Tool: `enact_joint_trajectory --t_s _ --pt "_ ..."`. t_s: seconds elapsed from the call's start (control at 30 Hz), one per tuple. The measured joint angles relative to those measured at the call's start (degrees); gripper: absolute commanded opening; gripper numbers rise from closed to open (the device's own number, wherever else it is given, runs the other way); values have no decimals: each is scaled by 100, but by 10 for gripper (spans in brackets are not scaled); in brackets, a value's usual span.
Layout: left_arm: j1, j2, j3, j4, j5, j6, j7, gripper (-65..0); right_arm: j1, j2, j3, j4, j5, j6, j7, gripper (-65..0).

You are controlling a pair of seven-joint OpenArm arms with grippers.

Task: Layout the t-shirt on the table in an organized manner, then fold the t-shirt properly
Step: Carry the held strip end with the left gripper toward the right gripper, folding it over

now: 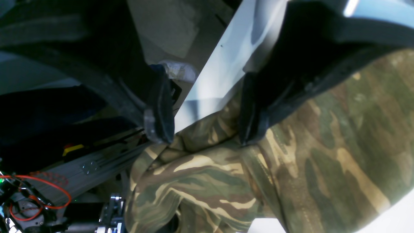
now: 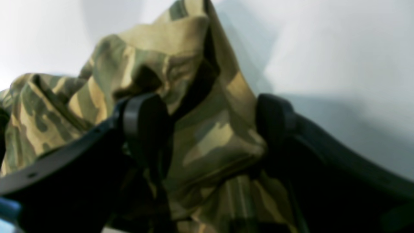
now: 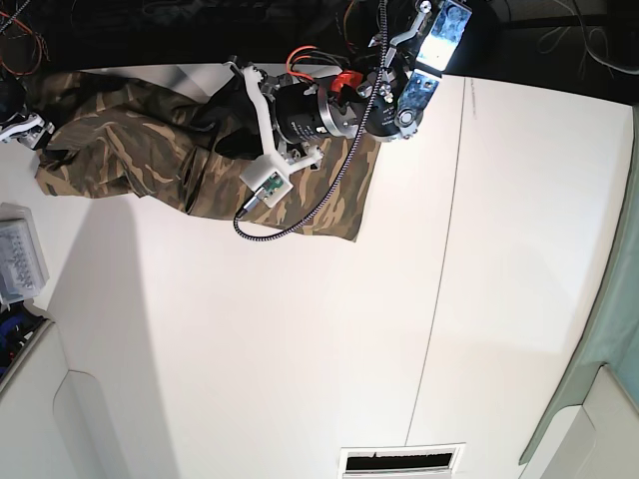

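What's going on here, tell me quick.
A two-armed robot is working on a camouflage t-shirt that lies bunched along one edge of the white table, not yet spread flat or folded. The left gripper has its jaws open astride a fold of the fabric near the table's edge. The right gripper also has open jaws with bunched cloth between them, unclamped.

The camouflage-print fabric t-shirt (image 3: 150, 140) lies bunched along the far edge of the wide flat white table (image 3: 300, 339), under 2 arms

Left pincer (image 1: 207, 126) agape over rumpled t-shirt (image 1: 323, 155)
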Motion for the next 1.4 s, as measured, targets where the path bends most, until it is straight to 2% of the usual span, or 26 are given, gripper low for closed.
enact_joint_trajectory --t_s 0.07,0.13,0.2,0.33,0.47,0.53,0.67,0.8,0.93,1.1,1.2,1.3,1.4 --pt "2 0 2 4 -4 0 0 -294 17 0 -101 0 42 0 70 -205" --pt "0 0 0 42 2 0 0 -294 63 -2 -114 0 52 2 61 -262" --pt "0 -2 0 138 0 0 0 -294 68 -2 -125 0 50 44 -55 -376" --pt "-2 2 -61 365 2 -4 -2 -294 61 -35 -136 -20 44 133 -118 -650" --pt "-2 2 -474 400 125 7 2 -294 61 -15 -129 -22 -59 164 -107 -650" --pt "-4 -17 -743 400 221 232 -9 -294 61 48 -68 -22 -166 179 -136 -650" --pt "0 -352 -1165 396 455 433 -37 -294 44 188 308 -20 -212 170 -258 -650" --pt "31 -758 -1611 389 466 472 -103 -294 2 400 946 85 238 125 -356 -650" --pt "46 -835 -1714 219 455 621 -114 -294 17 595 1429 372 756 109 -815 -650" --pt "46 -575 -1705 -389 426 634 -343 -294 -2 748 1523 1097 1088 101 -1119 -650" --pt "44 -278 -1714 -881 457 664 -348 -294 17 739 1499 1674 1202 107 -1207 -650" --pt "24 57 -1714 -1342 323 581 -573 -294 24 691 1438 2181 1285 120 -1224 -650" --pt "-20 256 -1703 -1810 219 525 -960 -294 -2 503 1287 2730 1255 105 -1300 -650"
